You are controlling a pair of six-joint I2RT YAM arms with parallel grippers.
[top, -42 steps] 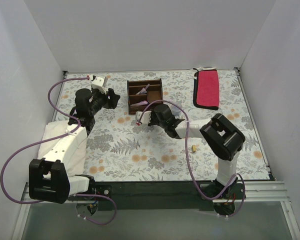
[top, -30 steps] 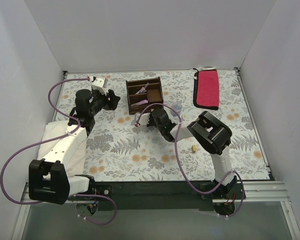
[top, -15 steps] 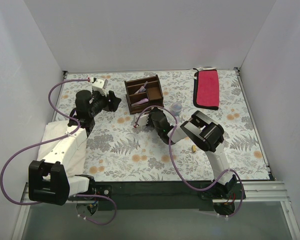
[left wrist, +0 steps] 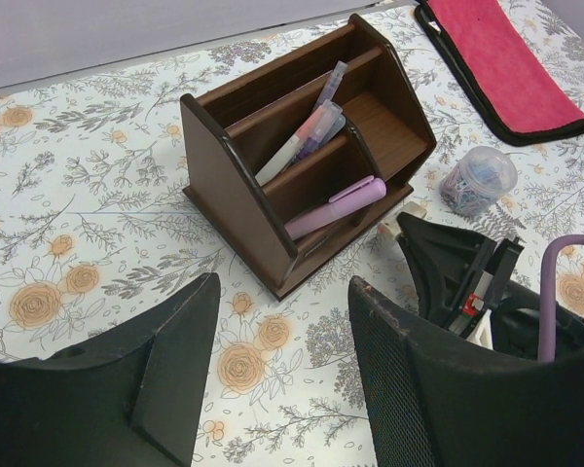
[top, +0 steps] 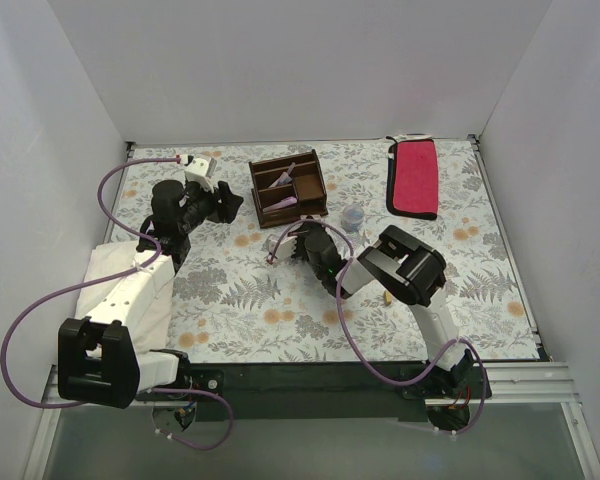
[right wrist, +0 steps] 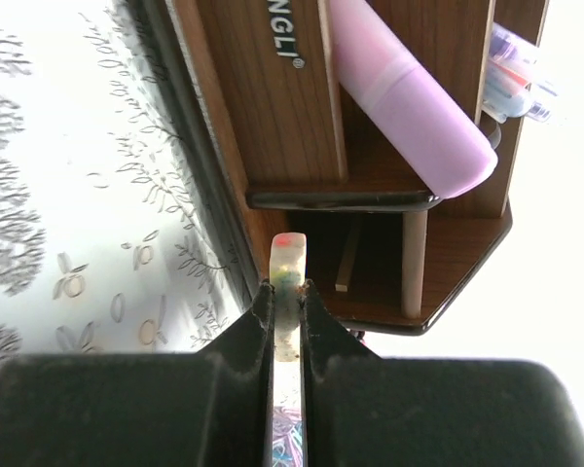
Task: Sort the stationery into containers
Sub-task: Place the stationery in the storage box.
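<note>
The dark brown wooden organiser (top: 288, 187) stands at the back middle, turned slightly. In the left wrist view the organiser (left wrist: 236, 161) holds a fat pink marker (left wrist: 336, 205) in a front slot and thin pens (left wrist: 308, 138) behind. My right gripper (top: 296, 241) is just in front of it. In the right wrist view the right gripper (right wrist: 287, 297) is shut on a small whitish block (right wrist: 288, 263) with red and green marks, held at the organiser's lower compartment (right wrist: 370, 263). My left gripper (left wrist: 282, 370) (top: 227, 203) is open and empty, left of the organiser. A bluish-grey round cup (top: 352, 215) stands to the right. A tiny yellowish block (top: 387, 296) lies near the right arm.
A flat red cloth (top: 413, 177) lies at the back right. White walls (top: 300, 70) close in the floral table on three sides. A white cloth-like cover (top: 130, 290) lies under the left arm. Purple cables (top: 40, 300) loop beside both arms.
The right arm has folded in, its elbow swinging left, uncovering the cup. The organiser has turned and shifted a little left. The left arm has hardly moved.
</note>
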